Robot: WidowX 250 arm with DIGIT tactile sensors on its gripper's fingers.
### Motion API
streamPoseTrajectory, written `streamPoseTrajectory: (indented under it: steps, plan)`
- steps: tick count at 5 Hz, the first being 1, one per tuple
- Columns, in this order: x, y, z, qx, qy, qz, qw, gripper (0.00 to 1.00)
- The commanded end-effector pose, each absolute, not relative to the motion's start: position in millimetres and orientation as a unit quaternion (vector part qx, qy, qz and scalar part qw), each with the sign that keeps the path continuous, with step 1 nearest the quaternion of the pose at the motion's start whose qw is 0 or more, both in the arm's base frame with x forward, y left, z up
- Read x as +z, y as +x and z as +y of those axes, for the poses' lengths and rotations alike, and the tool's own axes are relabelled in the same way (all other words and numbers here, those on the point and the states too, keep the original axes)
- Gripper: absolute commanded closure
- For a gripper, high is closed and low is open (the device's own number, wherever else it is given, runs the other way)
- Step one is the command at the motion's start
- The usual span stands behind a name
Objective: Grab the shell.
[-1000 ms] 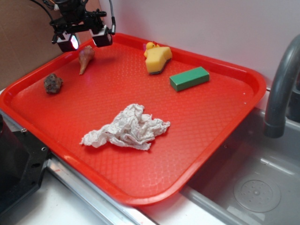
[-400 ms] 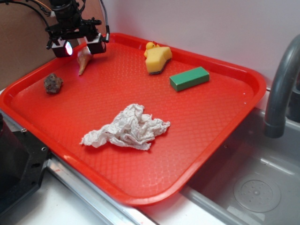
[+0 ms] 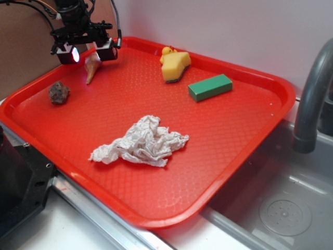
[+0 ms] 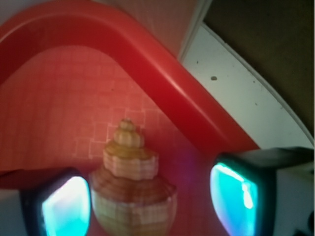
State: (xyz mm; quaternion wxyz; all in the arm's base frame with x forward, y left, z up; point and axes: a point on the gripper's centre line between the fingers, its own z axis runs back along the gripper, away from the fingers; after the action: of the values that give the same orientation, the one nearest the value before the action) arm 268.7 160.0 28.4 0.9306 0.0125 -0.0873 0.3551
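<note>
The tan-orange spiral shell (image 3: 92,66) lies on the red tray (image 3: 218,151) near its far left corner. My gripper (image 3: 86,52) is down around the shell's wide end, jaws open, one finger on each side. In the wrist view the shell (image 4: 132,187) fills the space between the glowing fingertips, close against the left fingertip (image 4: 64,209) with a gap to the right fingertip (image 4: 235,199). The gripper (image 4: 150,206) is not closed on it.
A dark lumpy rock (image 3: 59,92) lies left of the shell. A crumpled paper towel (image 3: 140,143) sits mid-tray, with a yellow sponge (image 3: 175,65) and a green block (image 3: 209,86) at the back. A faucet (image 3: 312,99) and sink (image 3: 276,208) are at the right. The tray rim (image 4: 162,83) is just behind the shell.
The gripper has come down and slightly left over the shell's wide end over the last second; since 0.4 s ago it has barely moved. The shell has shifted slightly left.
</note>
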Motion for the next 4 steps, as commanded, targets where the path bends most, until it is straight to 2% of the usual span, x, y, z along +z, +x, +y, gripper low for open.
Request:
streamPoseTrajectory:
  steps: [1,3,4]
  plan:
    - [34,261,144,0.339,-0.022,-0.09,0.936,1.0]
    - [95,231,92,0.282,-0.075,-0.044,0.955,1.0]
    - [131,211,64,0.228,-0.073,-0.071,0.968,1.0]
